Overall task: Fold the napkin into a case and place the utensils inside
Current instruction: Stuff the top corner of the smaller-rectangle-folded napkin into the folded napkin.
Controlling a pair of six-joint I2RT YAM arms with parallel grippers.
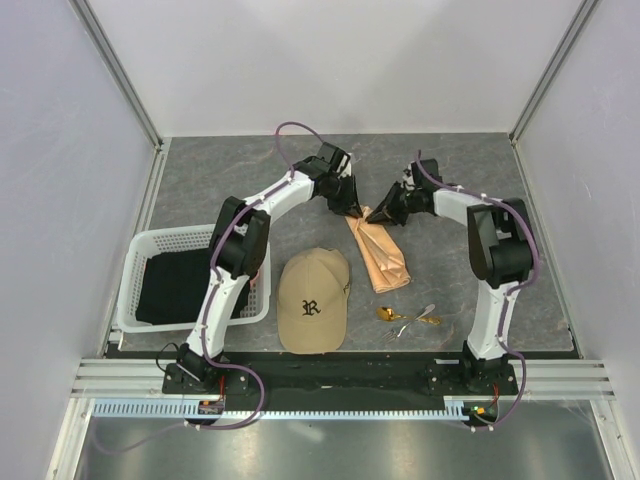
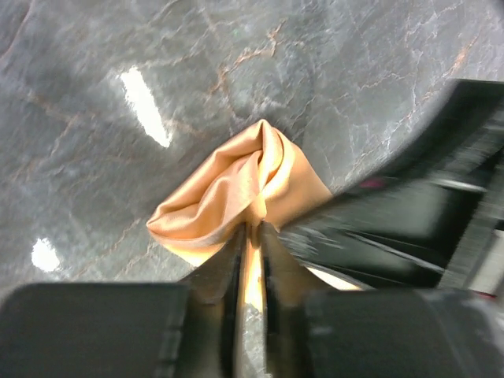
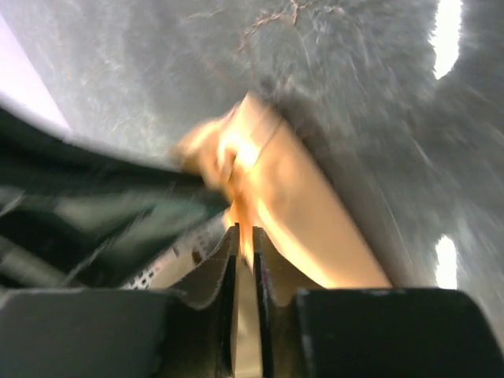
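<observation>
**Jaws: both down to narrow slits, tips meeting at one spot**

Top view: left gripper [image 1: 352,208] and right gripper [image 1: 382,214] stand tip to tip over the far end of the peach-orange, slightly shiny cloth napkin [image 1: 380,255]; it lies as a narrow folded strip on the grey stone-patterned table [image 1: 480,170], running towards the arm bases; slim metal utensils [image 1: 408,318], one gold and the rest silvery, lie apart from it, nearer the bases; jaw width not readable from here.

Left wrist view: jaws a thin slit; bunched fabric rises into it and shows between the fingers [image 2: 232,260]; reads as a pinch on the napkin's end.

Right wrist view: blurred; jaws equally narrow, orange in the gap, strip lying beneath; cannot tell whether cloth is gripped or only seen through.

Handling, as a judgement: thin, light, limp, probably slippery; layers likely to slide and folds to spring open; best taken at a corner or folded edge, pinching all layers together.
</observation>
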